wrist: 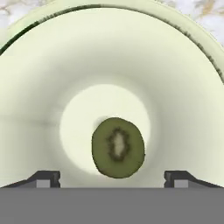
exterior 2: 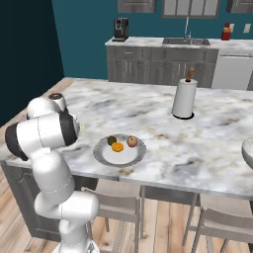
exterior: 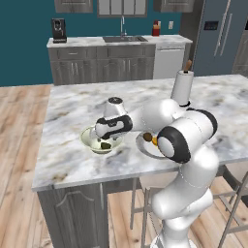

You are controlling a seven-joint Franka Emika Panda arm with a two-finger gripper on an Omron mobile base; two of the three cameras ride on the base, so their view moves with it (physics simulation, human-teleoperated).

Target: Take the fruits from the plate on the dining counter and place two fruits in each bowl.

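Observation:
My gripper [wrist: 112,177] hangs open just above the inside of the glossy cream-green bowl [wrist: 52,65], fingertips [wrist: 43,178] spread wide. The dark green fruit [wrist: 118,146] lies free on the bowl's floor, directly below the gap. From the left base view the hand [exterior: 105,138] points down into that bowl [exterior: 89,138], with the green fruit [exterior: 105,144] inside. The grey-rimmed plate [exterior 2: 106,157] holds the brown oval fruit [exterior 2: 112,140], the orange [exterior 2: 117,147] and the apple [exterior 2: 132,142]. The grey bowl [exterior 2: 248,149] peeks in at the counter's right edge.
A paper towel roll [exterior 2: 184,99] stands upright on the marble dining counter [exterior 2: 163,123] beyond the plate. Stools [exterior 2: 116,202] are tucked under the near edge. A cabinet run with a sink [exterior: 121,38] lines the back wall.

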